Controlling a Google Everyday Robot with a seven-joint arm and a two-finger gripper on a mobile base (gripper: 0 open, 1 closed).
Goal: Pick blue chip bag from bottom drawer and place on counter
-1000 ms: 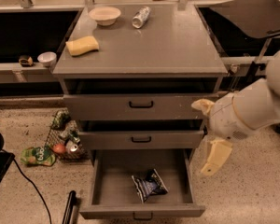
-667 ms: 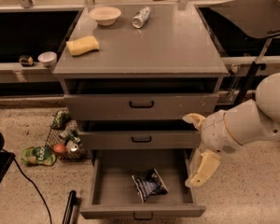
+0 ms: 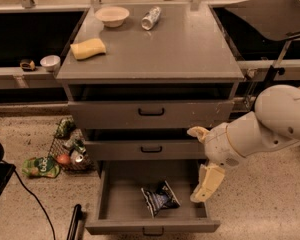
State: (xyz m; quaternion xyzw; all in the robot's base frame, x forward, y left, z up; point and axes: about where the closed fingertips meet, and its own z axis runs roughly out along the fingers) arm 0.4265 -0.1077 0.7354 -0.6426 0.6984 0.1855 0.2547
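Note:
The blue chip bag (image 3: 160, 198) lies crumpled on the floor of the open bottom drawer (image 3: 104, 200), right of its middle. My gripper (image 3: 201, 158) hangs at the drawer's right edge, right of the bag and a little above it. It is open and empty: one cream finger (image 3: 207, 182) points down over the drawer's right wall, the other (image 3: 197, 132) sticks out up by the middle drawer. The counter (image 3: 175, 49) is the grey cabinet top above.
On the counter stand a white bowl (image 3: 112, 16), a tipped can (image 3: 151, 18) and a yellow sponge (image 3: 88, 48). A wire basket with items (image 3: 67, 148) and a green pouch (image 3: 40, 167) lie on the floor to the left. A black cable (image 3: 35, 199) runs there too.
My arm has moved left and down, bringing the gripper from beside the cabinet to the right edge of the open bottom drawer. The bag has not moved.

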